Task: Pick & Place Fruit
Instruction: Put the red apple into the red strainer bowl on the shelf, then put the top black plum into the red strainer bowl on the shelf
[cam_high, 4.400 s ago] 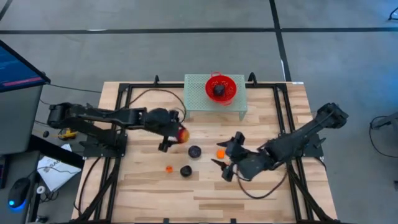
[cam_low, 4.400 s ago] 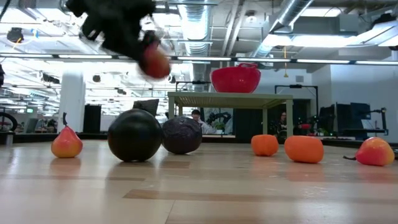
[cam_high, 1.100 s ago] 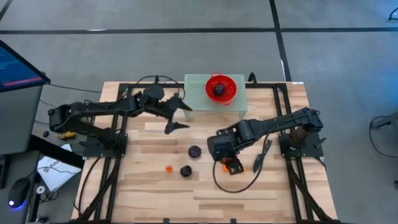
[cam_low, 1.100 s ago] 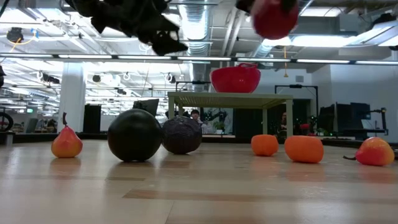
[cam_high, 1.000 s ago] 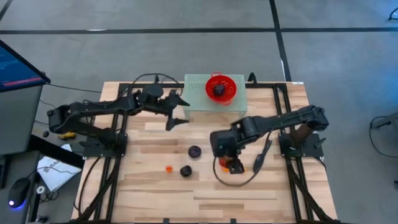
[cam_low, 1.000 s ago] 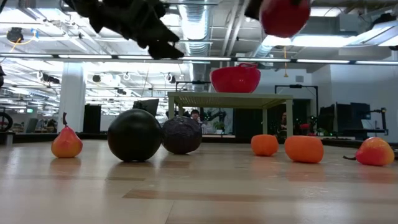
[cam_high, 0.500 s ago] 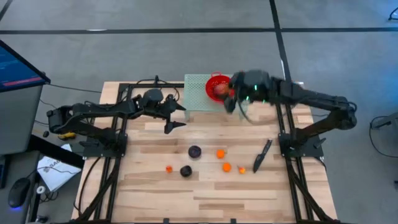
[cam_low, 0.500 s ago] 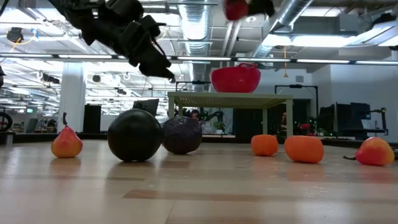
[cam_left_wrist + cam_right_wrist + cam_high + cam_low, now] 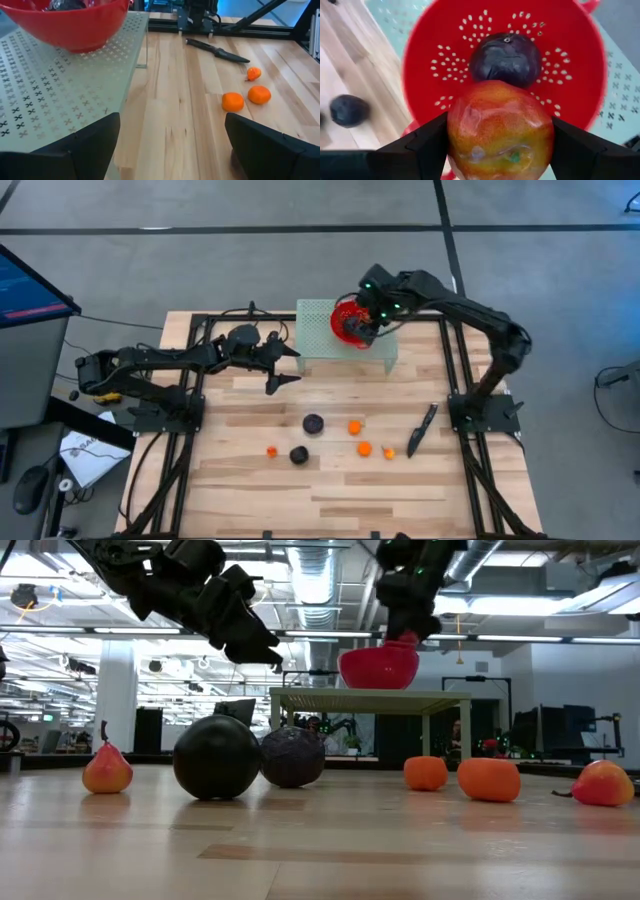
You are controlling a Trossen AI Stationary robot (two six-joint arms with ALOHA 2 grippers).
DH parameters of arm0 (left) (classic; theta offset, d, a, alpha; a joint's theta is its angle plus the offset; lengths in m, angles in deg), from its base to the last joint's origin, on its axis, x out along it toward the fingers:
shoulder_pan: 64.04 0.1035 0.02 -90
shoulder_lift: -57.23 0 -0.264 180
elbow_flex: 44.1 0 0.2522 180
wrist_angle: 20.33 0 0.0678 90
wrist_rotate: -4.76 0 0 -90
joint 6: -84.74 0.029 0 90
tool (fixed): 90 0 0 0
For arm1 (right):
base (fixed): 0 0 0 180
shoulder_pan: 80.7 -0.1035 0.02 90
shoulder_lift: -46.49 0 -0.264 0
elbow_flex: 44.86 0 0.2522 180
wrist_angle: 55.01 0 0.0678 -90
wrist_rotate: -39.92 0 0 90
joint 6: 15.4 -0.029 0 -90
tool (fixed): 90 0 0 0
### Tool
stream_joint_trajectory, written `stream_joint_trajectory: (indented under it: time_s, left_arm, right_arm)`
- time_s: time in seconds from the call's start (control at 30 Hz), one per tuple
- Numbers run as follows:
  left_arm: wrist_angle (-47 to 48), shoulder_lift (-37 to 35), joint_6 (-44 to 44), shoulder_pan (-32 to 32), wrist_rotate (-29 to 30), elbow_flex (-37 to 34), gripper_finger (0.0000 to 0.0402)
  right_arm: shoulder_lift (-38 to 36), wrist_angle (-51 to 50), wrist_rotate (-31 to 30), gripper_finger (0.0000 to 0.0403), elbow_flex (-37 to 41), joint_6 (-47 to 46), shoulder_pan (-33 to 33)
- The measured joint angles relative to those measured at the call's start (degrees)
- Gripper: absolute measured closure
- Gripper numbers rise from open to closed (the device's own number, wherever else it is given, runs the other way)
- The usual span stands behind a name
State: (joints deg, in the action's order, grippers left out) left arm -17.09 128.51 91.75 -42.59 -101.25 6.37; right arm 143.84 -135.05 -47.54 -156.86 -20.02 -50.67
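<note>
No brand or lettering can be read anywhere. The tabletop (image 9: pixel 330 480) is pale butcher-block wood in a black frame, on a grey floor; across it, an open room with ceiling ducts and strip lights. At upper centre a perforated pale-green metal stand (image 9: pixel 315 345) carries a red colander bowl (image 9: pixel 345 320) dotted with drain holes, a dark purple fruit (image 9: pixel 506 58) inside. The right end effector (image 9: pixel 497 137) hangs just over the bowl, clamped on a glossy red-orange fruit (image 9: pixel 500 131). The left end effector (image 9: pixel 283 367), left of the stand, is spread wide and holds nothing. Mid-table lie two dark round fruits (image 9: pixel 313 423), four small orange ones (image 9: pixel 354 427) and, at right, a black knife (image 9: pixel 420 429). In the level view, a pear-shaped fruit (image 9: pixel 107 769) sits far left.
</note>
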Motion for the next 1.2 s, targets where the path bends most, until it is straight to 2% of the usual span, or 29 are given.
stream_joint_trajectory:
  time_s: [0.27,0.53,0.93,1.07,1.2]
  left_arm:
    - [-0.2,0.0,0.0,-0.2,0.0,0.0,0.0047]
    - [-0.4,0.0,0.0,-0.2,-0.2,0.0,0.0047]
    - [-0.6,0.0,0.0,-0.2,-0.2,0.0,0.0047]
    - [-0.7,0.0,0.0,-0.2,-0.2,0.0,0.0047]
    - [-0.8,0.0,0.0,-0.2,0.0,0.0,0.0047]
  right_arm:
    - [7.9,-5.8,-0.2,0.013,-7.6,0.7,0.1]
    - [10.9,-8.5,-0.2,0.0126,-9.8,1.5,0.1]
    - [10.9,-7.8,0.2,0.0016,-9.8,0.9,0.5]
    - [10.2,-7.5,0.0,0.0005,-9.9,0.1,0.5]
    - [10.0,-9.9,-1.5,0.0013,-12.9,-0.8,0.2]
